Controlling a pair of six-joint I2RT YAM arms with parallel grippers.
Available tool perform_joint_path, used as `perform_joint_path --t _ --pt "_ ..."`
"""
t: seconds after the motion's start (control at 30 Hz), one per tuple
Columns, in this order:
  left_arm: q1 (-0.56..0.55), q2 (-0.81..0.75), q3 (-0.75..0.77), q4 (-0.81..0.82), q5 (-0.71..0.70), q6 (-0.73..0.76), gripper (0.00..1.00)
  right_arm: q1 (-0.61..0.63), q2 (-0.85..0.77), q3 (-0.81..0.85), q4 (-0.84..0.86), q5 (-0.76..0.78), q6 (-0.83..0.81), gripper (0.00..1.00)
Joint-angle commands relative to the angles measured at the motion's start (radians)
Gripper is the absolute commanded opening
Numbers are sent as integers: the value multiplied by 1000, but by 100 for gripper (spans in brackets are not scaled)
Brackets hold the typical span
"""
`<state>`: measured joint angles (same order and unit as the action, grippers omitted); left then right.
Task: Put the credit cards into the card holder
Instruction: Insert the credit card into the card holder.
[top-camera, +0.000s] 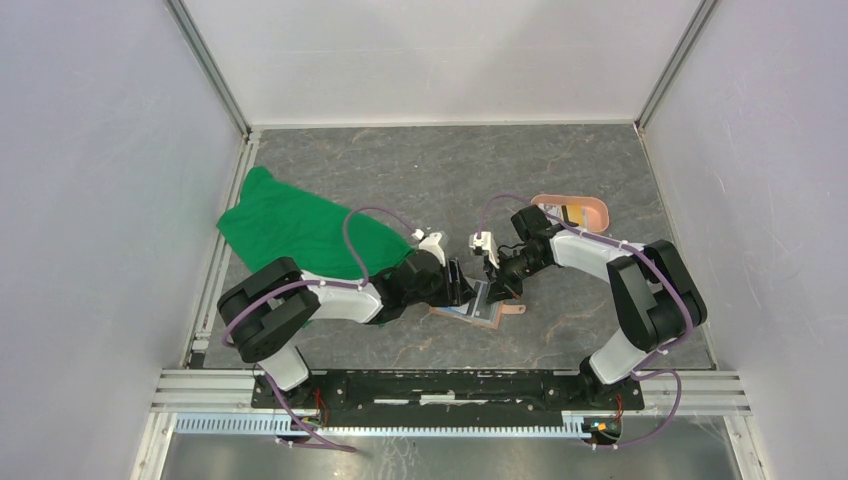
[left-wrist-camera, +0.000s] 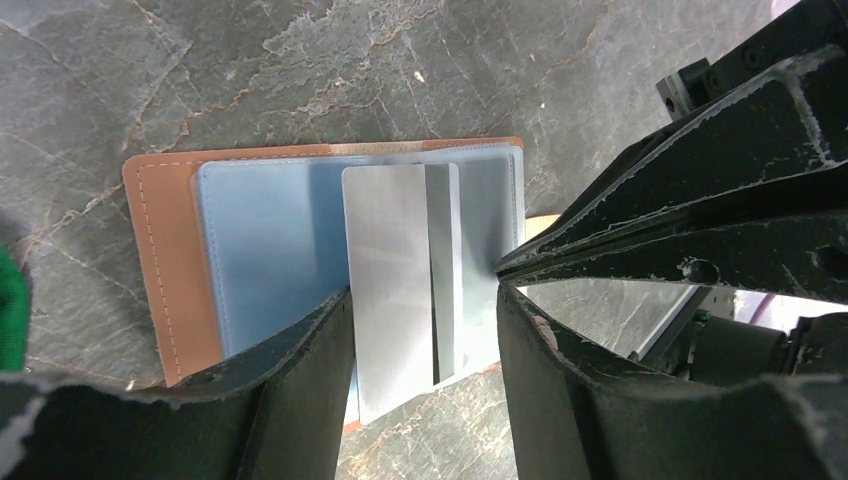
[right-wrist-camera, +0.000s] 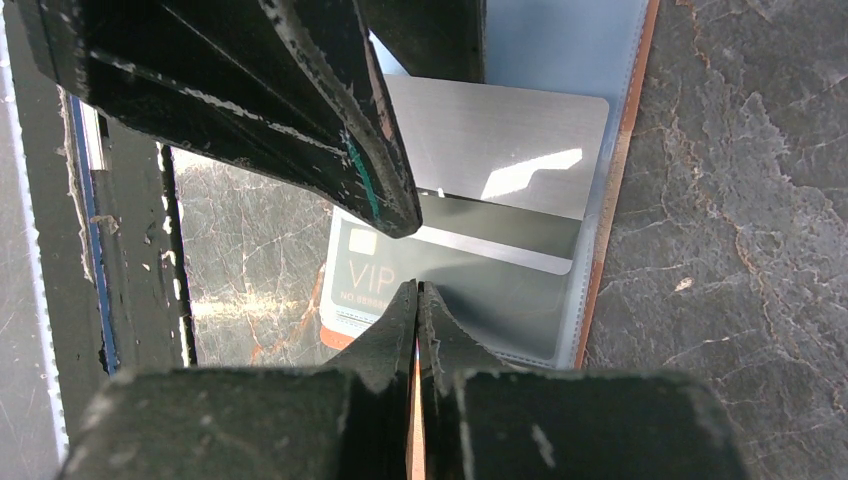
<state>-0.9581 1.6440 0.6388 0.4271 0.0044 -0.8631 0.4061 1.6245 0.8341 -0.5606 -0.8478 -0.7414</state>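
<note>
The left gripper (left-wrist-camera: 420, 300) has its jaws spread, one finger on each side of a silver card (left-wrist-camera: 385, 290), and it seems not to squeeze it. The right gripper (right-wrist-camera: 417, 292) has its jaws pressed together on a thin orange edge, most likely a part of the card holder (left-wrist-camera: 165, 260), which lies open on the table between the arms. The silver card lies partly over a dark card (right-wrist-camera: 470, 285) on the blue-grey pocket. To do this step well, the left arm should slide the card flat and straight into the pocket, while the right one holds the holder firm. The pink tray (top-camera: 597, 210) sits well apart.
</note>
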Motion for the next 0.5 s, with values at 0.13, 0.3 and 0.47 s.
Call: perform_joint_path --t 0.13,0.3,0.47 --pt "-30 8 75 -96 25 99 60 4 -2 22 -38 14 -40 4" --pt "-40 19 94 -101 26 98 59 2 -28 29 -61 -19 -76 6" --pt "-40 19 115 -129 25 115 60 -10 -66 41 -115 -58 -144 8"
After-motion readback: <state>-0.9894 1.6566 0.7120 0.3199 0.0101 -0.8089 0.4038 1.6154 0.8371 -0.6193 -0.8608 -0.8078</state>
